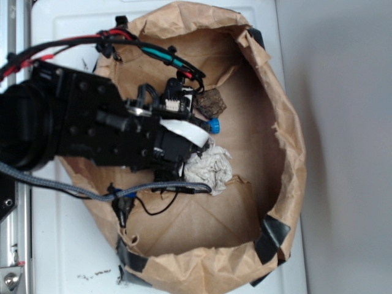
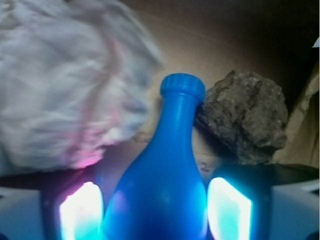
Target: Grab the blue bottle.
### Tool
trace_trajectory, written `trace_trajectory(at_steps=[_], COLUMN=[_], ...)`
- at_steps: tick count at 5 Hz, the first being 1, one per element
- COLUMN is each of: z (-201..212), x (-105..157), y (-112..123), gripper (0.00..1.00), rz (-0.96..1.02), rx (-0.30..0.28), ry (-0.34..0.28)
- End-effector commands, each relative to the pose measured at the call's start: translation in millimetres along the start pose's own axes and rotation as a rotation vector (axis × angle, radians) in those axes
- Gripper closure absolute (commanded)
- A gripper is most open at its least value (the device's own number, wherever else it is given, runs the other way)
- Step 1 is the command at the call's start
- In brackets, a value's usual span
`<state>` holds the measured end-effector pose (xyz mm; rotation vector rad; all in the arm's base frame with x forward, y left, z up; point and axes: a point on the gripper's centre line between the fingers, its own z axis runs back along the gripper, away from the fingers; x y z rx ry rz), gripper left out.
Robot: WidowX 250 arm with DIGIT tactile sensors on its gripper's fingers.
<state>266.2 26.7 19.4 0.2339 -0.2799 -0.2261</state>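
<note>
End effector (image 2: 156, 210) spread, fingers (image 2: 227, 210) flanking blue bottle (image 2: 162, 175) body — not yet pinching. Risk: smooth taper squirts forward on closing, against rock (image 2: 245, 117); crumpled rag (image 2: 65, 80) may snag.

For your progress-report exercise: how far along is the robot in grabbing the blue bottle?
Done: the tool is lowered into the paper bag, straddling the blue bottle. In hand: fingers flank its body; contact is unclear. Left: closing firmly and lifting it away from the rock and crumpled cloth.
</note>
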Motion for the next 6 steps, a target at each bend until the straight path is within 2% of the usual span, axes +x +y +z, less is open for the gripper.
trace_trajectory(at_steps=[1,2,3,4,5,6], z=[15,55,88,109,108,103], x=[-3,-1,-4,-12,-15,-14], y=[9,28,43,48,47,46], gripper=[1.00,1.00,1.00,1.00,1.00,0.81], rz=[-0.019,-0.025,-0.035,-0.035,-0.041,-0.078], rx=[-0.039,-0.086,-0.119,-0.117,-0.119,-0.063], ry=[-0.014,-0.090,-0.128,-0.163,-0.159,-0.090])
